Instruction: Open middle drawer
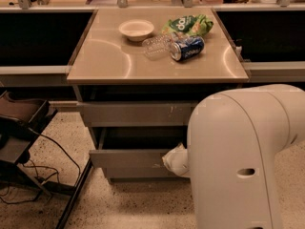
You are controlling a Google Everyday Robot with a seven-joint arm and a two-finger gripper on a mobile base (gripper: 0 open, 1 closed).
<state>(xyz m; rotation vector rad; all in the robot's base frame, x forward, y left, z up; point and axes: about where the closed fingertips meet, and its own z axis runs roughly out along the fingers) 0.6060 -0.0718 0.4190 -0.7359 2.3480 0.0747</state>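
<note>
Well off to the gripper's left, a dark stand with trailing cables sits on the speckled floor. Just left of the gripper runs the middle drawer. Its plain grey front stands forward of the scratched front above and of the shorter front below, with a dark gap open over it. The gripper shows only as a pale knob at the right end of that front, touching it or very nearly. The big white arm hides the rest, so I cannot tell whether it is apart or clamped on the drawer. I'd judge the pull is under way and the drawer partway out; the next move calls for a straight, level draw away from the cabinet. Up on the counter, above the gripper and a little left, sits a pale bowl, then a clear plastic container. Nearly overhead lies a blue can whose lettering I can't read, and a green bag with white letters, perhaps beginning "do".
</note>
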